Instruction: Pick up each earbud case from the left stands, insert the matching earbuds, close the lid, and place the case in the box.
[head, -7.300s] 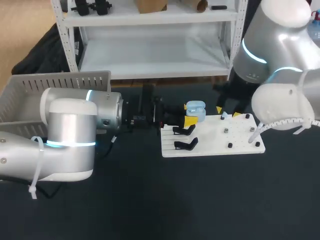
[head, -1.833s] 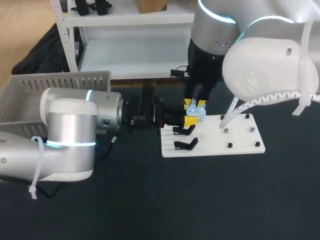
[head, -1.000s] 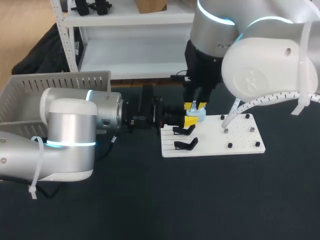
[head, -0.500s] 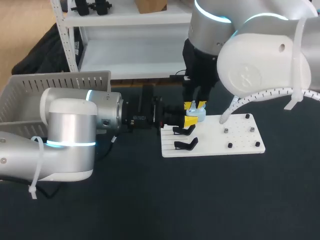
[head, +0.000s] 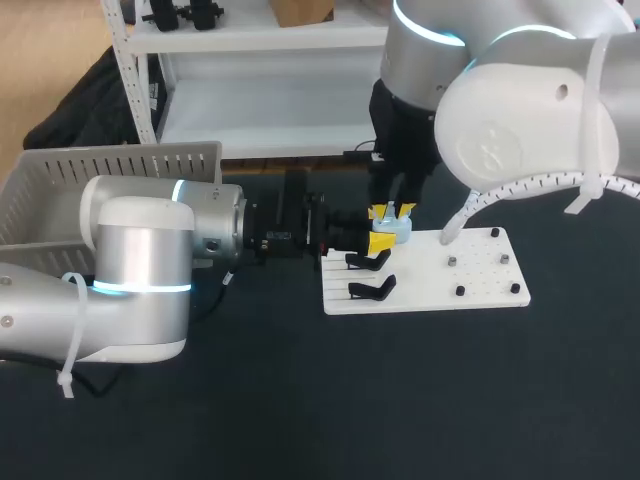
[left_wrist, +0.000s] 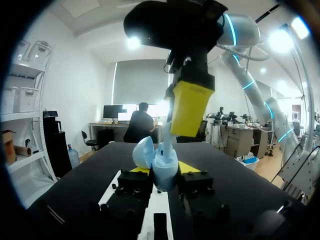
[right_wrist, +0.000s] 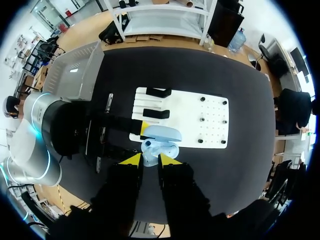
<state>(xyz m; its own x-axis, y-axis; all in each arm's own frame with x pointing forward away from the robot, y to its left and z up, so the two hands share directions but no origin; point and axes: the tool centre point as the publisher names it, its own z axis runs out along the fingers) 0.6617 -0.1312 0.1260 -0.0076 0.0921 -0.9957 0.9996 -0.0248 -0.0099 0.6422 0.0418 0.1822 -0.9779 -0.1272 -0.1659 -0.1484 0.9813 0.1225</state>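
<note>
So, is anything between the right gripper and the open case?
Nothing visible is in the way. The right gripper hangs directly above the case, which has its lid open and is held by the left gripper.

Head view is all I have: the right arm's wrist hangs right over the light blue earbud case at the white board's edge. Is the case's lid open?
Observer: Yes. In the left wrist view the earbud case stands upright with its lid swung open to one side.
Operator: Is the left gripper actually holding it?
Observer: It looks so. The left gripper has a yellow tip against each side of the case.
Operator: And the right gripper?
Observer: In the right wrist view the right gripper sits directly over the open case. It is holding something small.
</note>
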